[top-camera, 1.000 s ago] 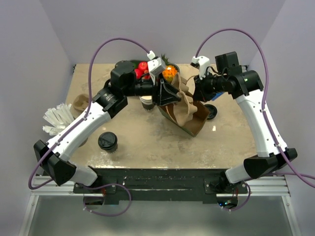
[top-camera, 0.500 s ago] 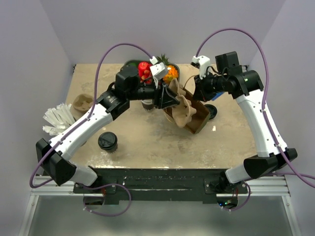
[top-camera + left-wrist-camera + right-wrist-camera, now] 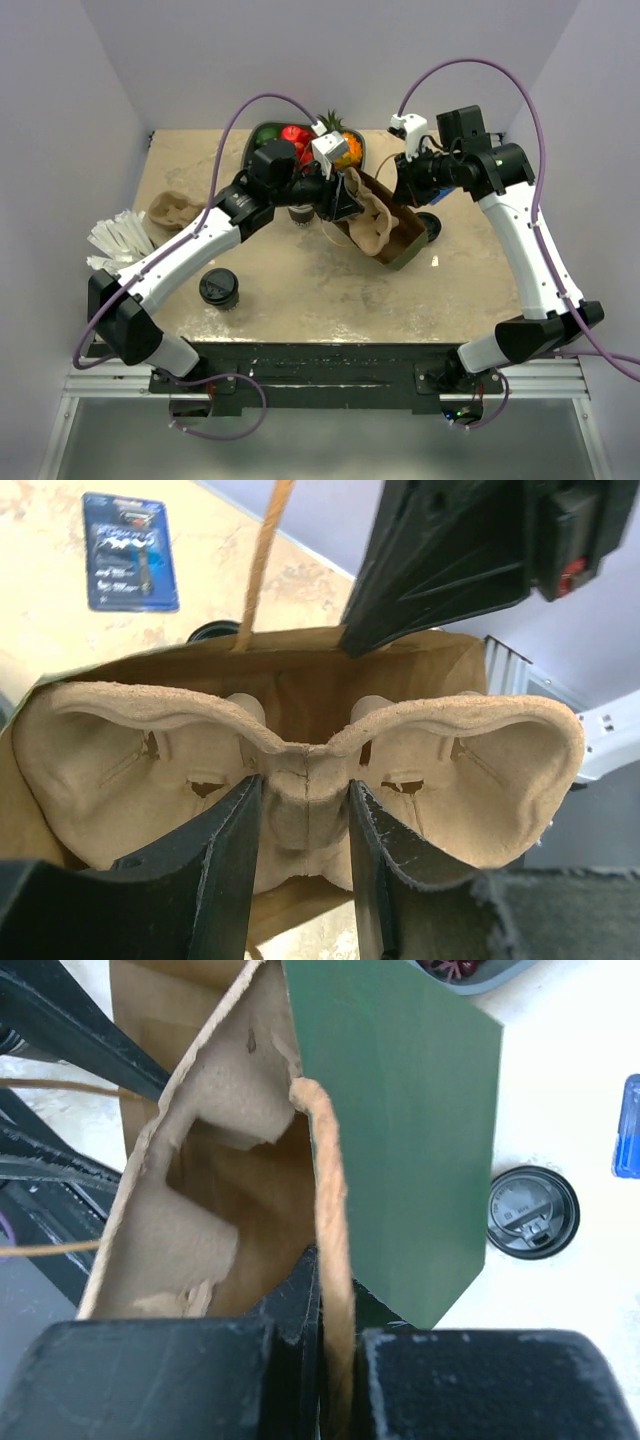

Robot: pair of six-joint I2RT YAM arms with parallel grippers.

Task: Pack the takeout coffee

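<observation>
The takeout coffee point(image 3: 218, 287), a small cup under a black lid, stands alone near the front left of the table, far from both grippers. My left gripper point(image 3: 347, 203) point(image 3: 300, 805) is shut on the middle post of a pulp cup carrier point(image 3: 300, 745) point(image 3: 372, 222), which sits partly inside the mouth of a paper bag point(image 3: 405, 238) point(image 3: 300, 670). The bag is green outside and brown inside, and it lies tilted. My right gripper point(image 3: 402, 184) point(image 3: 336, 1325) is shut on the bag's paper rim, beside the twine handle point(image 3: 328, 1220).
A black lid point(image 3: 431, 226) point(image 3: 533, 1212) lies flat beside the bag. A second cup point(image 3: 298, 212) stands half hidden under my left arm. A fruit bowl point(image 3: 262, 133) is at the back, another pulp carrier point(image 3: 170, 210) and a white bundle point(image 3: 113, 243) at the left. A blue packet point(image 3: 130, 550) lies beyond the bag.
My left gripper has moved down, sliding the carrier further into the bag. The bag's mouth has stayed in about the same place. The right gripper has stayed put.
</observation>
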